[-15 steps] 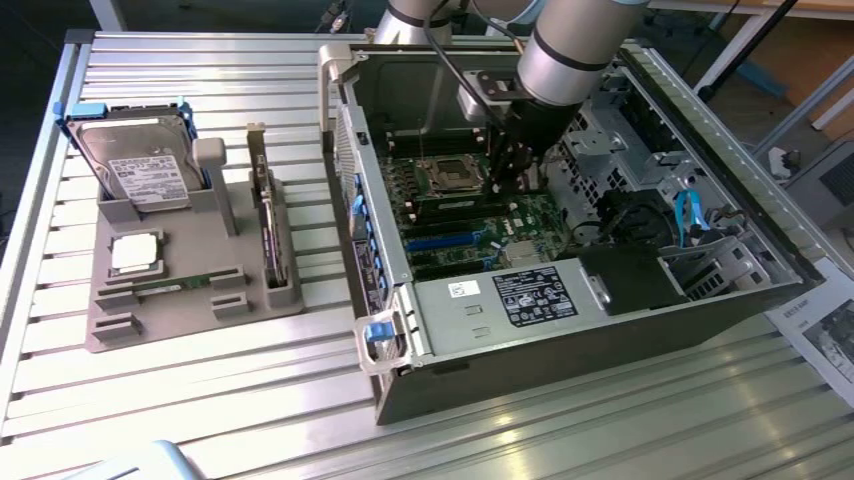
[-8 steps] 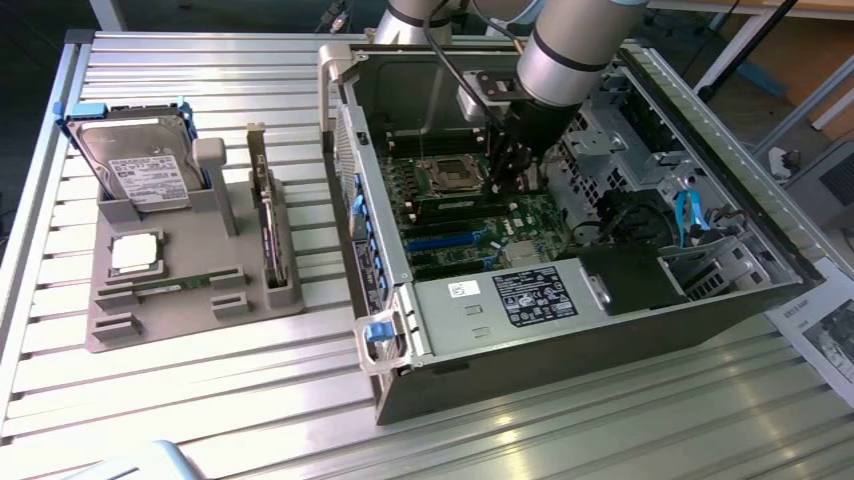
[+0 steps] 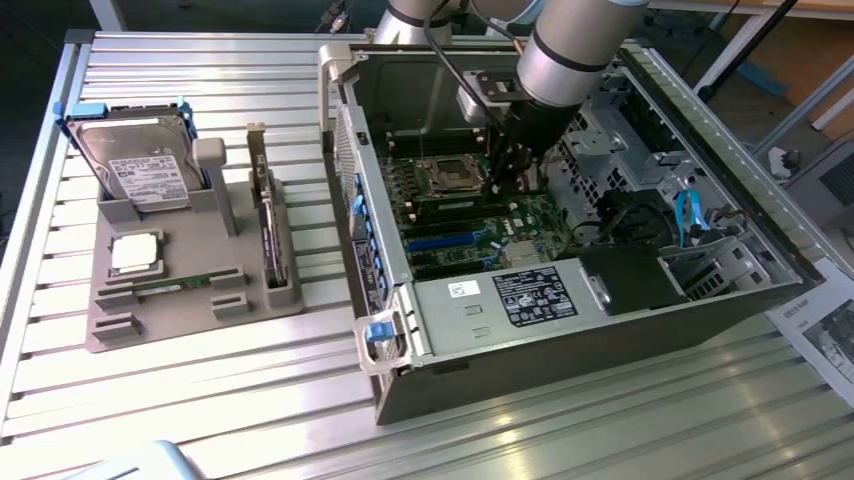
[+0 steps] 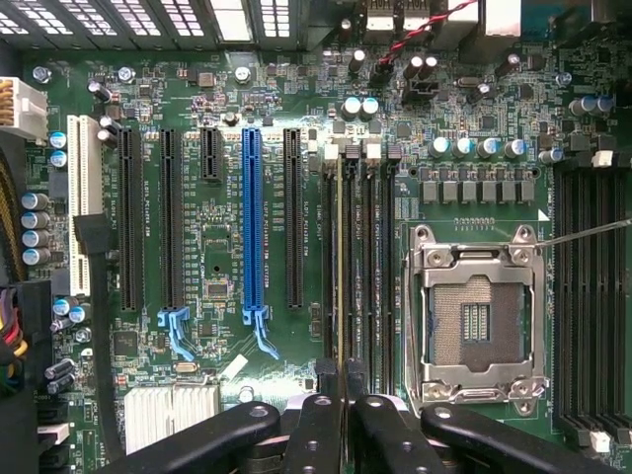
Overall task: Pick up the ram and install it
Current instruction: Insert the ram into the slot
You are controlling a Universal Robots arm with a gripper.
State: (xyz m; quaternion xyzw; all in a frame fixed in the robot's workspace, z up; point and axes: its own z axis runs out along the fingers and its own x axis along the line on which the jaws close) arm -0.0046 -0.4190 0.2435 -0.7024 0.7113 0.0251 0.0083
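Install step: gripper (image 4: pixel 342 410) clamps the ram (image 4: pixel 341 257) edge-on over the slots (image 4: pixel 367 247) beside the socket (image 4: pixel 477 326); seating likely demands square, even pressure.

Robotics lab: arm (image 3: pixel 577 50) over opened computer case (image 3: pixel 561 352).

The arm (image 3: pixel 577 48) slants steeply down into the computer case (image 3: pixel 534 375); its gripper (image 4: pixel 342 400) points downward, 2 fingers (image 4: pixel 314 434) pinched on the ram (image 4: pixel 341 276).

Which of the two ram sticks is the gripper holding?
The ram standing edge-on over the motherboard's memory slots, clamped in the gripper; the other stick lies on the grey tray outside the case.
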